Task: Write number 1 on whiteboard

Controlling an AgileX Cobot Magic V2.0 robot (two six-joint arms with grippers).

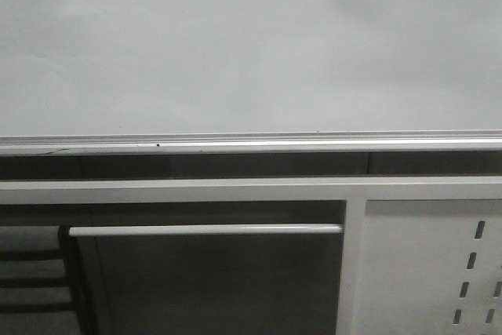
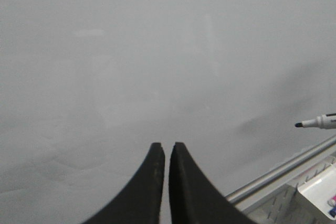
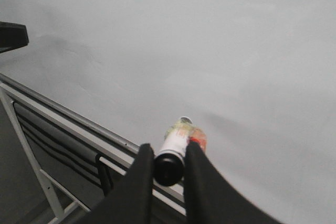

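No stroke is being shown yet on the whiteboard (image 1: 251,45). A marker (image 3: 176,148) is being pinched by the right gripper (image 3: 169,167) near the lower rail (image 1: 251,145); the left gripper (image 2: 164,153) is being held pressed together, empty. Tip contact is being called for next.

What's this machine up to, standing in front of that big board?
It is getting ready to write on the whiteboard. Its right hand grips a marker, tip pointed at the board. Whether the tip touches cannot be told. The left hand is closed on nothing, just facing the board. No stroke shows on the board in any view, so the number has not been written yet.
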